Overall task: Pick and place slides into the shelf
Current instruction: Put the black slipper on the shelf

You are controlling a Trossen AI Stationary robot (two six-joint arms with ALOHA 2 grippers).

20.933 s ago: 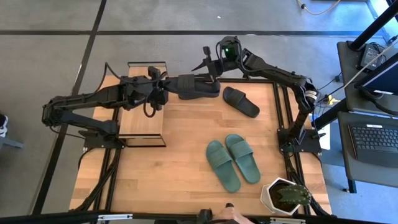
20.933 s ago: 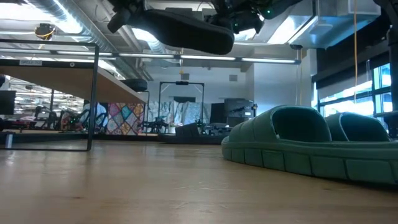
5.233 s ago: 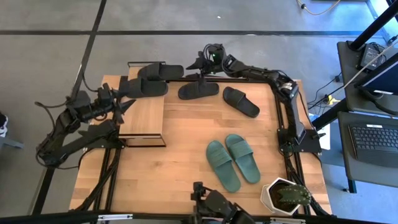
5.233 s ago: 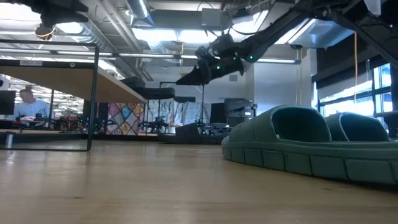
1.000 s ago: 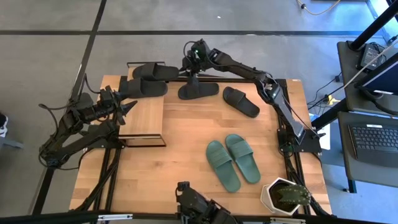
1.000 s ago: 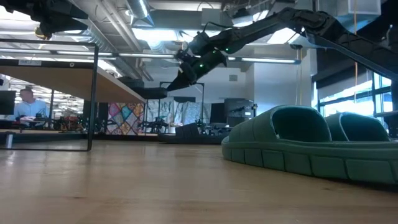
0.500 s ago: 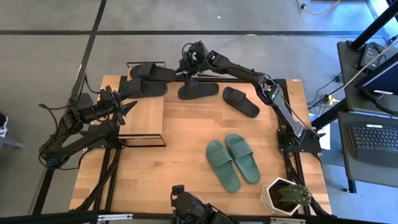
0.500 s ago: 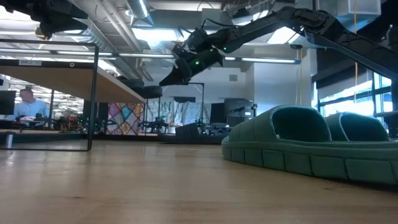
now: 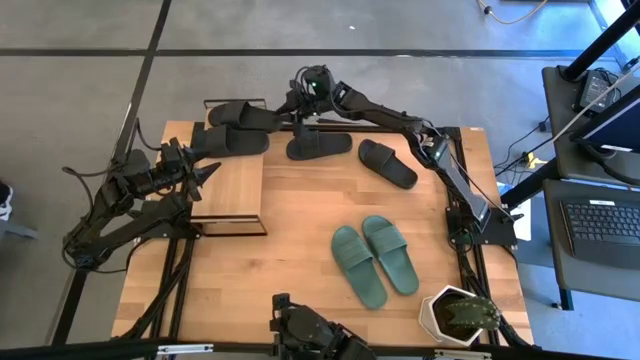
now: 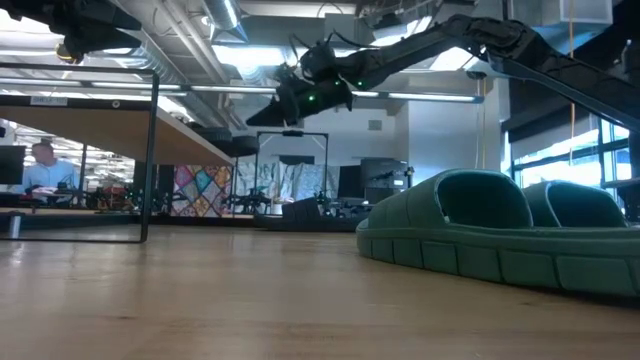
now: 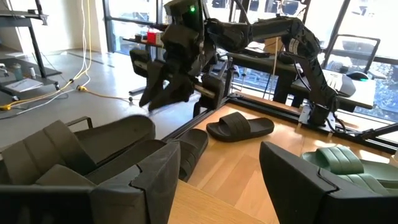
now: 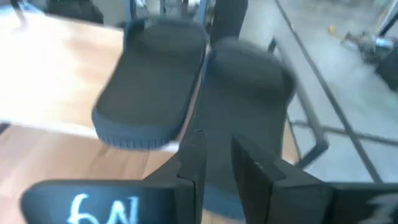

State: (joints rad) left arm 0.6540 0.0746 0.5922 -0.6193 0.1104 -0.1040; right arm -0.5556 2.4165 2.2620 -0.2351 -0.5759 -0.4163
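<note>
slides: two black point(image 9: 238, 140) on the shelf point(image 9: 230, 185) top at its far end, one overhanging the far edge; two black point(image 9: 319, 146), teal pair point(image 9: 375, 257) on table | shelf's near half bare | right gripper point(image 9: 297, 108) stretched over the overhanging slide, fingers narrow, grip unclear | left gripper point(image 9: 212, 171) part open, empty, over shelf
</note>
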